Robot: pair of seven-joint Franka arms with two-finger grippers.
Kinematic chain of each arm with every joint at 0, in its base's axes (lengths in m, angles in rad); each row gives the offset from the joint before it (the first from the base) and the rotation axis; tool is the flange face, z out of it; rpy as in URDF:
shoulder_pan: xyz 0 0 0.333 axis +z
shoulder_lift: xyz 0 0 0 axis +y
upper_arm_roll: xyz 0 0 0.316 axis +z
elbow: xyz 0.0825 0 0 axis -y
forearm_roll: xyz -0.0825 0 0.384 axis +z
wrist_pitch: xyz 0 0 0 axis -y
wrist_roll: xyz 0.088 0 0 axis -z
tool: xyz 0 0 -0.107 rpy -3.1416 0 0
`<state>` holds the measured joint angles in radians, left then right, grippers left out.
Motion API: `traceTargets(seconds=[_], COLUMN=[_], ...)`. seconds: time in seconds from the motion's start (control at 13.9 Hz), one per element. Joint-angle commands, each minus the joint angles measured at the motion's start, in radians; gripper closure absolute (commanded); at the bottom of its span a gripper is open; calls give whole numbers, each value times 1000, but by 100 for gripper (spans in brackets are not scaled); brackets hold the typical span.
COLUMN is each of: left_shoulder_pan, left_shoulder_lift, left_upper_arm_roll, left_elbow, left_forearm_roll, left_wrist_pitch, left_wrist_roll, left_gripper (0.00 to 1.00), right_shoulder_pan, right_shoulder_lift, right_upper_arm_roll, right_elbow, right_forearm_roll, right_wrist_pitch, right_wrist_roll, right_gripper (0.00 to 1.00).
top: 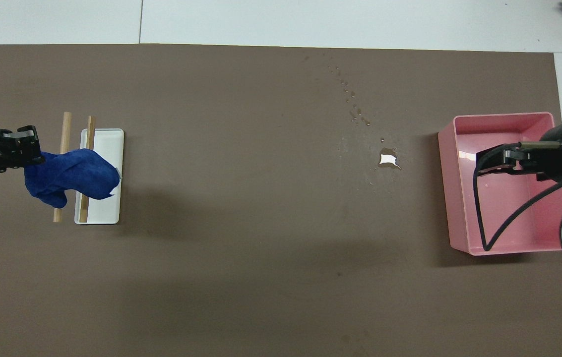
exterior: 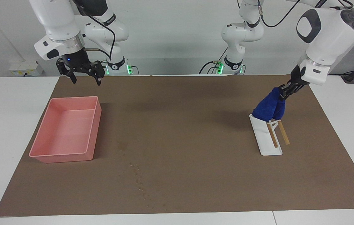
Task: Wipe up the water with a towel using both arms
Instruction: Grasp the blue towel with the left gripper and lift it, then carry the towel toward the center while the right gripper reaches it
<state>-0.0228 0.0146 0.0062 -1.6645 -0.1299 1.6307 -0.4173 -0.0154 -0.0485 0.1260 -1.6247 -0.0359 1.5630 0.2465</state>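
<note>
**Blue towel lifted, spill waits mid-mat**

Blue cloth hangs from the left gripper (top: 27, 148), pinched tight on the towel (top: 70, 173) over the white tray (top: 112, 139) and wooden sticks (top: 66, 124). Carry it high enough to clear both, then lower flat onto the puddle (top: 389, 159) mid-mat. The right gripper (top: 481, 163) waits spread wide, empty, over the pink bin (top: 504, 121).

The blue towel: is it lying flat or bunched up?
Bunched up: the blue towel hangs in a clump from the shut left gripper, over the white tray.
</note>
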Motion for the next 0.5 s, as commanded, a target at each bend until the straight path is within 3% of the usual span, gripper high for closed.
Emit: traceTargets(seconds=[0.0,0.22,0.43], left_shoulder_pan=[-12,-12,-14], left_shoulder_lift=[-18,-30,-38], left_upper_arm_roll=[-8,-49,-101], left_elbow=[20,20,20], left_forearm_roll=[-152,-325,-480], left_wrist_pitch=[-67,-71,12], left_wrist_roll=[-260,-544,-829], left_gripper=[100,100,100], right_shoulder_pan=[0,3,92], right_shoulder_lift=[-10,-8,2], right_upper_arm_roll=[21,26,27], right_elbow=[-1,-3,-4], right_forearm_roll=[71,177,258], right_wrist_pitch=[-15,-3,67], right_wrist_roll=[130,368,691], right_gripper=[0,0,0])
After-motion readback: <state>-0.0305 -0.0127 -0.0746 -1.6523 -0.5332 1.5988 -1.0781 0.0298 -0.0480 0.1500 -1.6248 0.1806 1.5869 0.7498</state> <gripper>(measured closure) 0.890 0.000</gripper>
